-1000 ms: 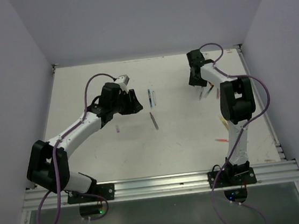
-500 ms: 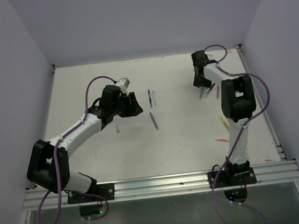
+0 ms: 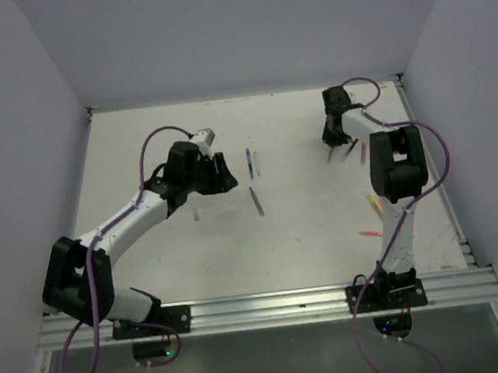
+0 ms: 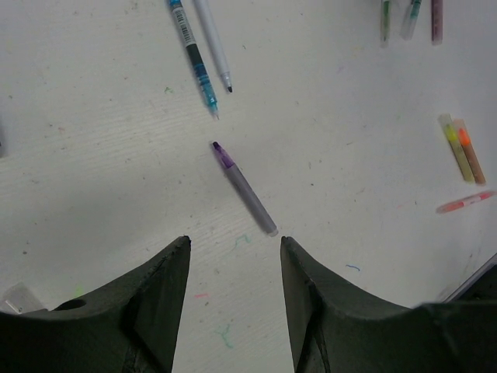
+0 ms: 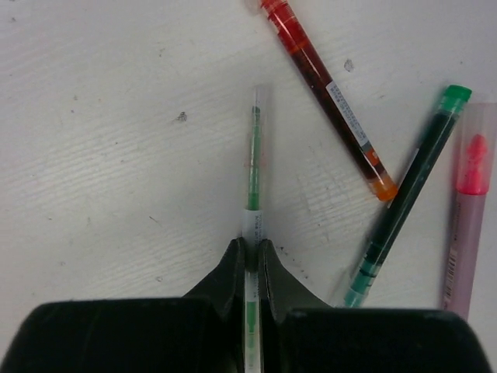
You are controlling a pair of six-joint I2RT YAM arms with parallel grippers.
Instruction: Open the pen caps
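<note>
A white table [image 3: 308, 234], scuffed and flecked with faint ink marks, fills a booth of plain pale lavender walls [image 3: 240, 25] on three sides, evenly lit, with a ribbed aluminium rail [image 3: 272, 308] along its near edge

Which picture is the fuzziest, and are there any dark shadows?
Top external view: fuzziest, purple pen a tiny soft streak; light even, no dark shadows. Left wrist view: that pen sharp, left gripper nearly black. Right wrist view: clear green pen crisp, only faint shadows.

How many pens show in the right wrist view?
4: a green-ink pen clamped in the right gripper, a red pen upper right, a dark green pen beside it, a pink pen at the right edge.
</note>
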